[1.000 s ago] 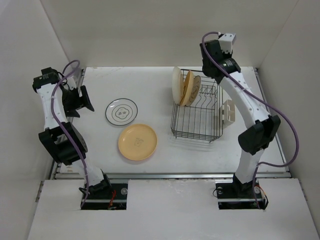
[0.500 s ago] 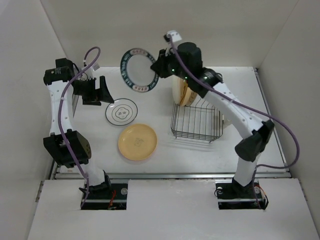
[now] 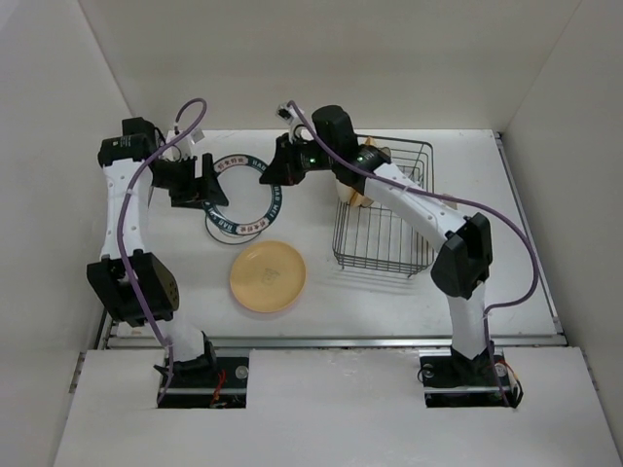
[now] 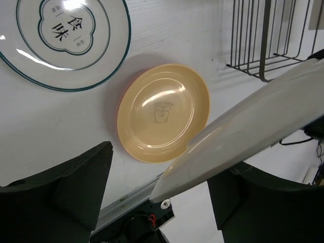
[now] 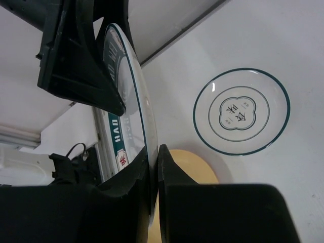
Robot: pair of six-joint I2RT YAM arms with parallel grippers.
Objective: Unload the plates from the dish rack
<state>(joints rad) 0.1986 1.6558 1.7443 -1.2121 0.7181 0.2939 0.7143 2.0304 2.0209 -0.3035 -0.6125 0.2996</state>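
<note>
My right gripper (image 3: 277,170) (image 5: 154,149) is shut on the rim of a white plate with a dark ring (image 3: 243,195) (image 5: 132,106), held on edge above the table's left half. My left gripper (image 3: 206,185) (image 4: 162,174) is open, and that plate's far rim (image 4: 243,136) passes between its spread fingers. Under the held plate a second white ringed plate (image 3: 237,226) (image 4: 66,35) lies flat on the table. A yellow-orange plate (image 3: 268,276) (image 4: 162,111) lies nearer the front. The dish rack (image 3: 384,233) holds cream and yellowish plates (image 3: 352,193), partly hidden by my right arm.
White walls close in the table on the left, back and right. A metal rail (image 3: 331,341) runs along the near edge. My right arm (image 3: 419,199) stretches across the rack's top.
My right arm has swung left from the rack with the ringed plate and lowered it. My left gripper has moved in, so the plate's rim now sits between its fingers.
</note>
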